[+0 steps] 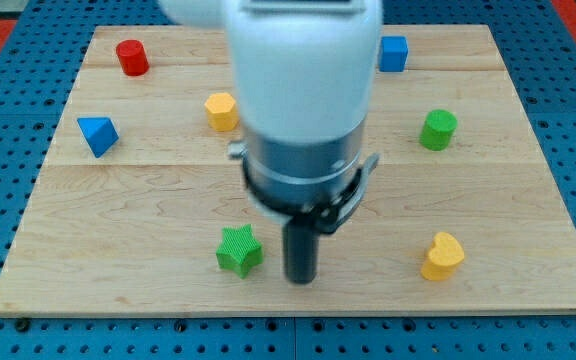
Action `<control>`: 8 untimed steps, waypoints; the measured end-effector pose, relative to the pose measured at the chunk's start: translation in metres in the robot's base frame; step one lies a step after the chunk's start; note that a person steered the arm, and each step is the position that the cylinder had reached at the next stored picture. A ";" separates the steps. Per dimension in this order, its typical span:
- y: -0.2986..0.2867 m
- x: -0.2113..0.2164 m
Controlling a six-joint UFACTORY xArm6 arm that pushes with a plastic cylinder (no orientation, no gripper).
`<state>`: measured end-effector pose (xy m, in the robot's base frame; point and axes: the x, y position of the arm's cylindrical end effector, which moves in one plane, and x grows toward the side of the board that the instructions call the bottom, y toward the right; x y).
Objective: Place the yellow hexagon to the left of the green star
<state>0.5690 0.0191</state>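
Observation:
The yellow hexagon [222,110] sits in the upper left part of the wooden board [148,200], just left of the arm's white body. The green star [239,250] lies near the view's bottom, well below the hexagon. My tip [300,279] is the lower end of the dark rod; it rests on the board just right of the green star, with a small gap between them. It is far from the yellow hexagon.
A red cylinder [132,57] is at top left, a blue triangular block [98,134] at left, a blue cube [393,53] at top right, a green cylinder [438,130] at right, a yellow heart [443,256] at bottom right.

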 end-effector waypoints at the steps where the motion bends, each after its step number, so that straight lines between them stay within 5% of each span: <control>1: -0.026 -0.057; 4: -0.063 -0.211; 6: -0.157 -0.196; 8: -0.183 -0.186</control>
<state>0.3830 -0.1640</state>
